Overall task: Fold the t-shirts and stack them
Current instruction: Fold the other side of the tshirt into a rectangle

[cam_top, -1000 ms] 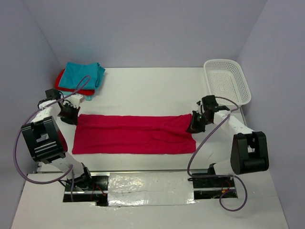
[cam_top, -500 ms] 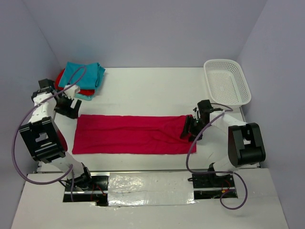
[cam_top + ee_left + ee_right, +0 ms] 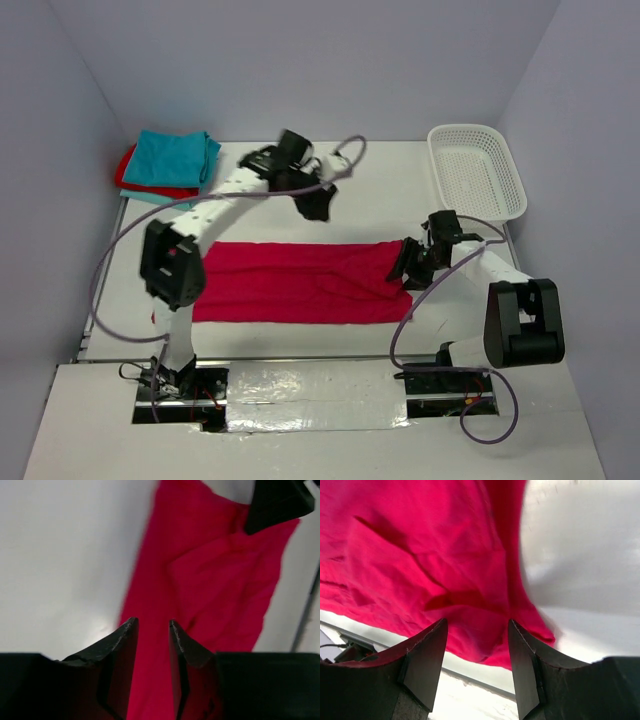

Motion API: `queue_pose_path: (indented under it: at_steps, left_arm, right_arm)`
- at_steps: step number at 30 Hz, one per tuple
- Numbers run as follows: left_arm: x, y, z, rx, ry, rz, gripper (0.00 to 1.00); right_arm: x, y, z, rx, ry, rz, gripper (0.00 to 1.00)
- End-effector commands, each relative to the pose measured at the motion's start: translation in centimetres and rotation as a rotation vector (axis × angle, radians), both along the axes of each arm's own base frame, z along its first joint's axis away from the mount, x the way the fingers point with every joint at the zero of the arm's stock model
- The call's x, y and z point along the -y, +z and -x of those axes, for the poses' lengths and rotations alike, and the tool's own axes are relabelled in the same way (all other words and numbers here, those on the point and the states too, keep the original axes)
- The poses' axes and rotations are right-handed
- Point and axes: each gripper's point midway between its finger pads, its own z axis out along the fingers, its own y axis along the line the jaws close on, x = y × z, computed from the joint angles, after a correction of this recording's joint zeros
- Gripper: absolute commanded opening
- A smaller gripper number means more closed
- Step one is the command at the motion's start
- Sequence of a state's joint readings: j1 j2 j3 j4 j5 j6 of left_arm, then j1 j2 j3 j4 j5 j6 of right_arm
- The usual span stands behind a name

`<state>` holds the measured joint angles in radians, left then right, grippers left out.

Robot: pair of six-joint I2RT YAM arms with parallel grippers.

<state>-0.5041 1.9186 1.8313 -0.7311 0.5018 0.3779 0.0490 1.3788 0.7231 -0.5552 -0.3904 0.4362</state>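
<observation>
**Both jaws parted and empty at the spread red shirt**

Red shirt (image 3: 300, 283): lies flat as a long strip across the middle of the table (image 3: 360, 170), short ends at 9 and 3 o'clock. Shows creases and a doubled-over layer near the 3 o'clock end.

Stack (image 3: 172, 160): sits in the 10 o'clock corner, well apart from the strip. Has folded teal cloth on top and a red edge showing beneath, on the side toward 9 o'clock.

Left gripper (image 3: 318, 205): hangs over bare table just past the strip's 12 o'clock edge, clear of the cloth, and looks blurred from above. In its own wrist view (image 3: 151, 625), stands parted by a narrow gap with nothing between the fingers (image 3: 125, 652). Looks along the red shirt (image 3: 210, 580) toward the other arm's dark fingers at the far end.

Right gripper (image 3: 410, 265): sits at the strip's 3 o'clock end, between its two corners. In its wrist view (image 3: 477, 625), stands moderately open and grips nothing. Has red shirt (image 3: 420, 555) below and bare table (image 3: 580, 555) off toward 3 o'clock. Cannot tell whether the tips touch the cloth.

Basket (image 3: 475, 170): white mesh, at 2 o'clock, apart from the shirt.
</observation>
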Motion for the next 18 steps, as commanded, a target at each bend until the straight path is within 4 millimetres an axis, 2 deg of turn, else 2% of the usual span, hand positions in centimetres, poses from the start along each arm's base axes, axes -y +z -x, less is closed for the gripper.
queue_pose_path:
  at_steps: [1, 2, 3, 6, 11, 18]
  left_arm:
    - [5.9, -3.0, 4.1, -0.275, -0.053, 0.085, 0.44]
    - [7.4, -4.0, 4.2, -0.306, -0.055, 0.098, 0.46]
    - [8.8, -4.5, 5.2, -0.319, -0.081, 0.095, 0.48]
    - [10.4, -6.4, 6.0, -0.343, -0.090, 0.056, 0.51]
    - [10.4, -10.0, 6.0, -0.365, -0.031, -0.024, 0.55]
    - [11.1, -12.4, 5.3, -0.350, -0.011, -0.067, 0.56]
  right_arm:
    - [-0.3, 0.2, -0.6, 0.038, -0.019, -0.041, 0.59]
    - [-0.2, 0.6, -0.8, 0.056, -0.019, -0.040, 0.58]
    - [-0.2, 0.7, -0.9, 0.063, -0.019, -0.040, 0.57]
    - [-0.2, 0.7, -1.0, 0.071, -0.013, -0.051, 0.52]
    - [-0.2, -0.5, -0.2, 0.052, -0.005, -0.068, 0.51]
    - [-0.9, -1.0, 0.3, 0.042, 0.014, -0.113, 0.51]
